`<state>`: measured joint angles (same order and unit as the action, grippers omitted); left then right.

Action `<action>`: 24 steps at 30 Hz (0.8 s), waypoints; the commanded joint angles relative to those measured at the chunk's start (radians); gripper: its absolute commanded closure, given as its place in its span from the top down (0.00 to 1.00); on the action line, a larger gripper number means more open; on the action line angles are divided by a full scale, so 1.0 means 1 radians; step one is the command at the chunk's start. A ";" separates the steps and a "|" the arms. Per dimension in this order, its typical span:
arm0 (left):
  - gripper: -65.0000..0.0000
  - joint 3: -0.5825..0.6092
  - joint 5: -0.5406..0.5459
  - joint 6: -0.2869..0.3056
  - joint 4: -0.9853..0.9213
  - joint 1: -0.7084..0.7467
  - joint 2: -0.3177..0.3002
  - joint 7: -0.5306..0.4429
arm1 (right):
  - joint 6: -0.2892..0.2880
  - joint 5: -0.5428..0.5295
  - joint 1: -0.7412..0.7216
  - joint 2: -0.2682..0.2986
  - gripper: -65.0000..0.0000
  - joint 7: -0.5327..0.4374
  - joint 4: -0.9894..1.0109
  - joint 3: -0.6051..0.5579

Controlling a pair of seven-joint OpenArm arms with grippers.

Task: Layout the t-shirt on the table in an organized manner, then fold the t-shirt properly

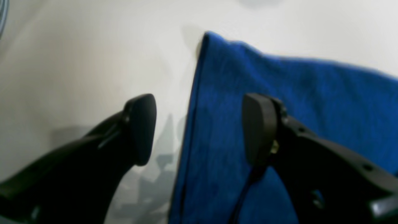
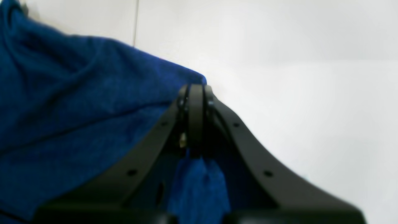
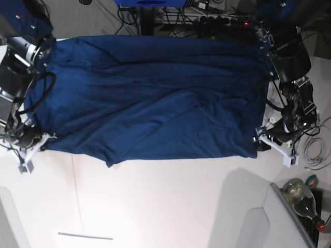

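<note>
The dark blue t-shirt [image 3: 155, 103] lies spread wide across the white table [image 3: 155, 206], with wrinkles running through it. At its right lower corner, in the base view, sits my left gripper [image 3: 260, 142]. In the left wrist view that gripper [image 1: 200, 129] is open. One finger [image 1: 141, 129] stands over bare table and the other over the t-shirt [image 1: 279, 93], whose hem runs between them. My right gripper [image 3: 42, 140] is at the shirt's left lower corner. The right wrist view shows it [image 2: 196, 90] shut on the corner of the t-shirt [image 2: 77, 109], with cloth bunched behind the pads.
A glass bottle [image 3: 302, 199] and coiled cables [image 3: 313, 150] lie at the right. A thin seam line [image 3: 77, 191] runs down the tabletop. More cables and a power strip [image 3: 222, 20] lie past the far edge. Both arms flank the shirt's sides.
</note>
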<state>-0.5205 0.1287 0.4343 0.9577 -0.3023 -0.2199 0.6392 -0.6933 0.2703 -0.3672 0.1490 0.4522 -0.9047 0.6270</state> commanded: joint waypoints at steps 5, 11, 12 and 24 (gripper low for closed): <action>0.63 0.001 0.009 -0.116 -0.136 -0.021 -0.013 -0.103 | -0.005 -0.013 0.012 0.024 0.00 -0.020 -0.080 -0.086; 0.62 0.001 0.009 -0.117 -0.141 0.019 -0.003 -0.112 | -0.005 -0.013 0.014 0.025 0.00 -0.022 -0.080 -0.085; 0.59 0.001 0.009 -0.117 -0.141 0.025 -0.002 -0.112 | -0.005 -0.013 0.014 0.025 0.00 -0.022 -0.080 -0.085; 0.00 0.000 0.019 -0.116 -0.107 0.091 0.026 -0.111 | -0.005 -0.013 0.015 0.025 0.00 -0.022 -0.080 -0.091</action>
<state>-0.5220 0.1661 0.3214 0.8501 -0.2119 -0.1898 0.4797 -0.6937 0.2695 -0.3264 0.1596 0.4492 -0.9665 0.5381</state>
